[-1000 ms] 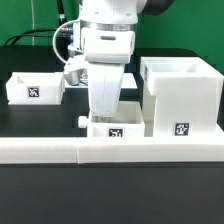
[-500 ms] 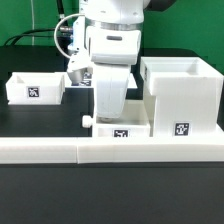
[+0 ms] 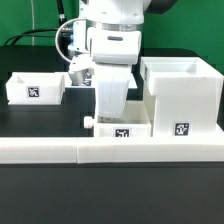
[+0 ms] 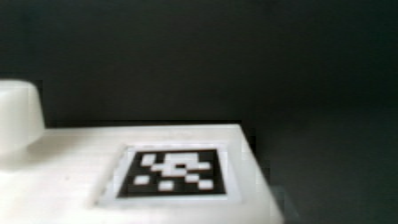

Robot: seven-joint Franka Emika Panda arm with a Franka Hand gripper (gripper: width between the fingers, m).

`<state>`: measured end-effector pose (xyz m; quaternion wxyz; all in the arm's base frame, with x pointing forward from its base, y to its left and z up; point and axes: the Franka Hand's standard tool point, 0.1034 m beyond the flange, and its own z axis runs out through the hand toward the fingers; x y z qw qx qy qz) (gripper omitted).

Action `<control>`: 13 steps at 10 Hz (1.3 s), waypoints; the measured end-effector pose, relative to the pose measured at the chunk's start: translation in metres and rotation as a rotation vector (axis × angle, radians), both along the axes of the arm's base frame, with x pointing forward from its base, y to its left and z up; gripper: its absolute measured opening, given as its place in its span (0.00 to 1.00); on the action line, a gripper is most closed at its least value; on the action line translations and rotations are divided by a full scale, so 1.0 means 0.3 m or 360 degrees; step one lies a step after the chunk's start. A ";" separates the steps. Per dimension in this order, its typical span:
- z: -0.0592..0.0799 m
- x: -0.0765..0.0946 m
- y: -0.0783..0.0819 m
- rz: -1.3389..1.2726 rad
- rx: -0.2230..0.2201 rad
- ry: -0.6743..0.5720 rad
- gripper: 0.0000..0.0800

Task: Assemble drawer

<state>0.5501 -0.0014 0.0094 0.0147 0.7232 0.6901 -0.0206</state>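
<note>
Low over the middle tray (image 3: 122,130), the gripper (image 3: 110,114) hangs with its fingertips hidden, so its spread cannot be told. A black-and-white square tag (image 4: 178,172) marks the tray; no writing is legible. The tray lies lengthwise across the exterior view, knob (image 3: 88,120) toward that view's left, just behind the bar (image 3: 50,150) and beside the housing (image 3: 182,95). Open black table (image 3: 45,115) separates it from the second tray (image 3: 35,88).

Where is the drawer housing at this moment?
The tall housing stands on the exterior view's right, beside the small tray under the gripper, just behind the long white bar.
</note>
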 end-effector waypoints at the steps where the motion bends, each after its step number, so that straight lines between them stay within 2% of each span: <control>1: 0.000 0.000 -0.003 -0.0006 0.0000 -0.0001 0.05; 4: -0.001 0.006 -0.002 -0.0011 0.0006 -0.0049 0.05; 13: -0.001 0.004 0.006 0.0022 -0.0010 -0.0021 0.05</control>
